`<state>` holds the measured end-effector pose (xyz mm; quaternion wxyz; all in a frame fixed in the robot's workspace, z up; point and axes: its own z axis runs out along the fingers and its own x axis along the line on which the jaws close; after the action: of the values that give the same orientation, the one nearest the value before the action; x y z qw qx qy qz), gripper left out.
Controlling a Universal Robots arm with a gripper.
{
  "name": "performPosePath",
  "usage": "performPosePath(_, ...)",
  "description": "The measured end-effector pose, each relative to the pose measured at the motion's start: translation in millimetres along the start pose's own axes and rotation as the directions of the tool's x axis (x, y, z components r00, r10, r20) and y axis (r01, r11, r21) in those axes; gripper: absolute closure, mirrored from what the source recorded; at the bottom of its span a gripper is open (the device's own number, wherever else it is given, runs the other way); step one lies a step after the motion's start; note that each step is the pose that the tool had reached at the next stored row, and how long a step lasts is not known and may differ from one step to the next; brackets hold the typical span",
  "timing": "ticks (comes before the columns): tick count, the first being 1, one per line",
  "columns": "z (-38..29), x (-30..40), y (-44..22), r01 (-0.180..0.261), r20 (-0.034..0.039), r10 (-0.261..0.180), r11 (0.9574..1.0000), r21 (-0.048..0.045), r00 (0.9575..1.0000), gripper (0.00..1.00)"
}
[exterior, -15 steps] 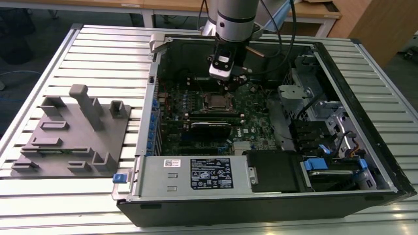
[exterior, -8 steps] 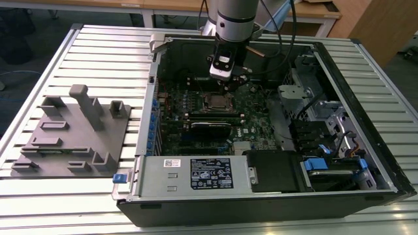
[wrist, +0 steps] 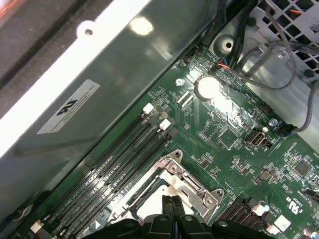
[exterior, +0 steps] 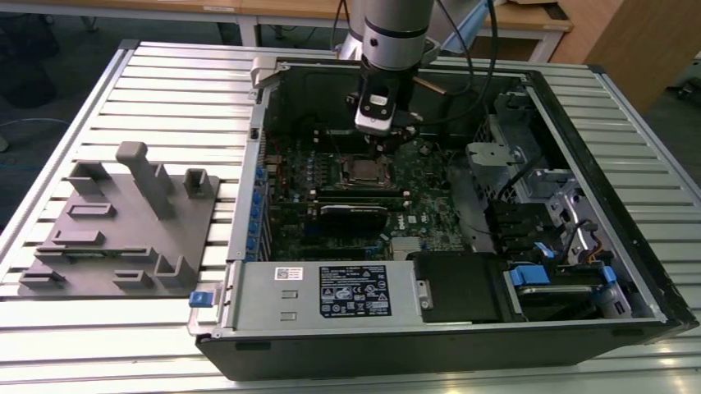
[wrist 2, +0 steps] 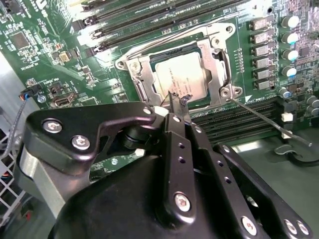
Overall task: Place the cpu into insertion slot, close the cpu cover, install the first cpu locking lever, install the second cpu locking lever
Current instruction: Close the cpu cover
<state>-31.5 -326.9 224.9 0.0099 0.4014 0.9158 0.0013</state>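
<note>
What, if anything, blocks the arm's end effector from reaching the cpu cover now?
Seemingly nothing, so probably yes: the shut end effector hangs right at the edge of the cpu cover, which lies flat over the cpu, with nothing between them.

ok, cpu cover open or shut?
Shut: the thin silvery square metal cover frame lies flat around the silvery-grey square cpu, which shows through its window.

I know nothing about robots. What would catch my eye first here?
An open computer case lies on a slatted metal table, and a robot arm reaches down into it. In the second wrist view the shut gripper points at the silvery cpu, framed by its metal cpu cover. A grey moulded fixture sits at the exterior view's left.
</note>
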Motion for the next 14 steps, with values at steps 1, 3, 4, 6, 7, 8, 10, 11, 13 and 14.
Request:
performPosePath(1,0.0,0.0,0.0,0.008,-0.0001,-0.008,1.0000,-0.0001,1.0000,0.90)
performPosePath(3,0.0,0.0,0.0,0.023,-0.0003,-0.023,0.9997,-0.0005,0.9997,0.90)
performPosePath(4,0.0,0.0,0.0,0.031,-0.0004,-0.031,0.9995,-0.0007,0.9995,0.90)
performPosePath(6,0.0,0.0,0.0,0.045,-0.0006,-0.045,0.9990,-0.0009,0.9990,0.90)
performPosePath(7,0.0,0.0,0.0,0.053,-0.0007,-0.053,0.9986,-0.0011,0.9986,0.90)
performPosePath(8,0.0,0.0,0.0,0.061,-0.0008,-0.061,0.9982,-0.0013,0.9982,0.90)
performPosePath(10,0.0,0.0,0.0,0.074,-0.0009,-0.074,0.9972,-0.0015,0.9972,0.90)
performPosePath(11,0.0,0.0,0.0,0.081,-0.0010,-0.081,0.9967,-0.0016,0.9967,0.90)
performPosePath(13,0.0,0.0,0.0,0.096,-0.0011,-0.096,0.9953,-0.0019,0.9953,0.90)
performPosePath(14,0.0,0.0,0.0,0.104,-0.0012,-0.104,0.9946,-0.0021,0.9946,0.90)
